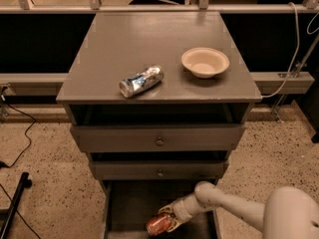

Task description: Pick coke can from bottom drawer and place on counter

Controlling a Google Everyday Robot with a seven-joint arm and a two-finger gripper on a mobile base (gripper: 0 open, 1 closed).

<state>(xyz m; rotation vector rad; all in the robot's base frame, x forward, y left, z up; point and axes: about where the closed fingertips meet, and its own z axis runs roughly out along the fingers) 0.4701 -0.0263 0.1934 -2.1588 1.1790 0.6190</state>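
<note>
The red coke can (158, 224) is held on its side just above the floor of the open bottom drawer (130, 208), near the drawer's front. My gripper (168, 219) reaches into the drawer from the right at the end of the white arm (234, 209). It sits at the can's right end and appears closed around it. The grey counter (149, 44) is above, at the top of the cabinet.
A dented silver-and-blue can (141, 80) lies on the counter's front middle. A beige bowl (205, 61) stands at its right. Two shallower drawers with round knobs (159, 141) jut out above the bottom drawer. Cables lie on the speckled floor at left.
</note>
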